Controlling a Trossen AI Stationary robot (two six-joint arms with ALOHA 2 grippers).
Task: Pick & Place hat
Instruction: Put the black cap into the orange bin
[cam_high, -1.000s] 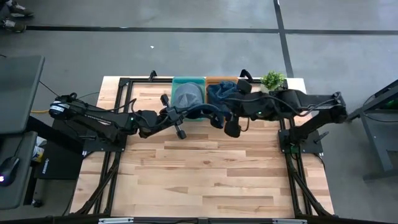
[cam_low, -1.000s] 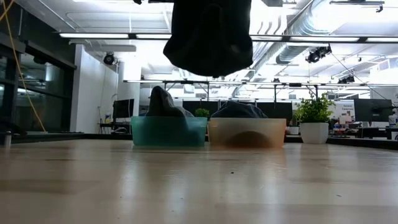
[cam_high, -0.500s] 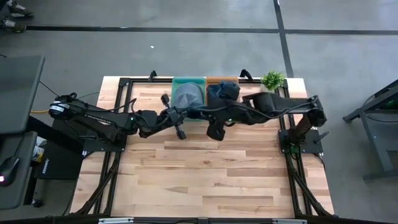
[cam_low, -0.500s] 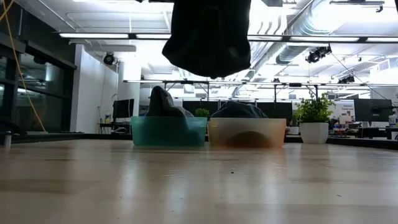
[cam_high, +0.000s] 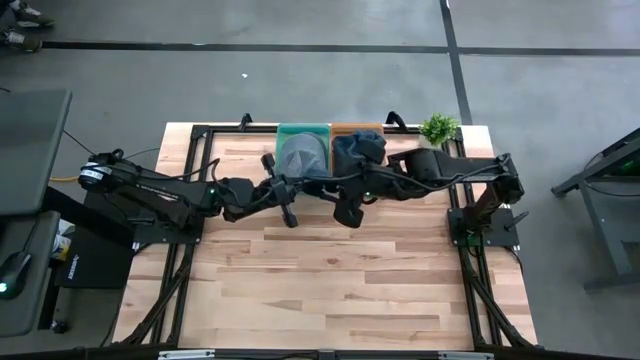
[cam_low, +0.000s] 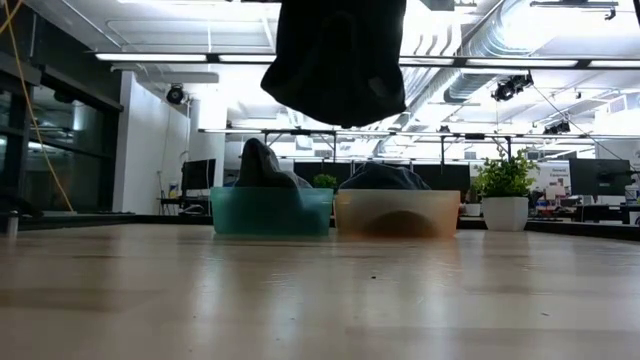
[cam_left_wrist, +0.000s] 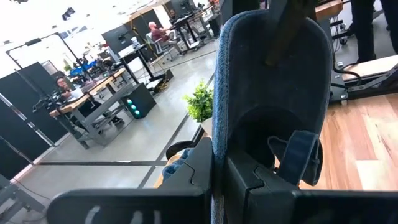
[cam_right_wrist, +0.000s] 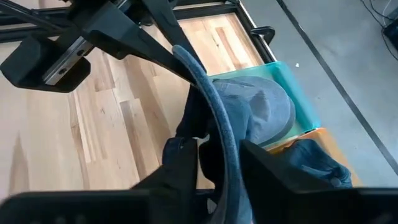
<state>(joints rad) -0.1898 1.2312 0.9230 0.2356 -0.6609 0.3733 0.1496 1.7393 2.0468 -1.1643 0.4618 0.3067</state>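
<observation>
A dark blue hat (cam_high: 318, 186) is held up between both grippers in front of the bins; in the low view the hat (cam_low: 335, 60) hangs high above the table. My left gripper (cam_high: 297, 188) is shut on its left side, and my right gripper (cam_high: 338, 196) is closing on its right side. Behind it, a grey hat (cam_high: 300, 155) lies in the teal bin (cam_high: 303, 130), and blue hats (cam_high: 352, 148) fill the orange bin (cam_high: 357, 127). My left gripper pinches the hat's rim (cam_left_wrist: 217, 149) between its two fingers (cam_left_wrist: 249, 177), next to the back opening with the strap (cam_left_wrist: 295, 155), coming level from the table's left. The hat is lifted clear of the table. My right gripper has the hat's curved edge (cam_right_wrist: 219, 134) between its two still-open fingers (cam_right_wrist: 180, 165), coming from the table's right, with the fingers across the edge. The hat spans from here to the left gripper (cam_right_wrist: 93, 37), clear of the table.
The teal bin (cam_low: 270, 212) and the orange bin (cam_low: 398, 212) stand side by side at the table's far edge, with a potted plant (cam_high: 438, 128) to their right. Bare wood spreads over the near half of the table (cam_high: 330, 290).
My right gripper has moved toward the table's left, closer to the left gripper, and its arm has stretched out further. The hat has stayed lifted between the two grippers, and the left arm has kept still.
</observation>
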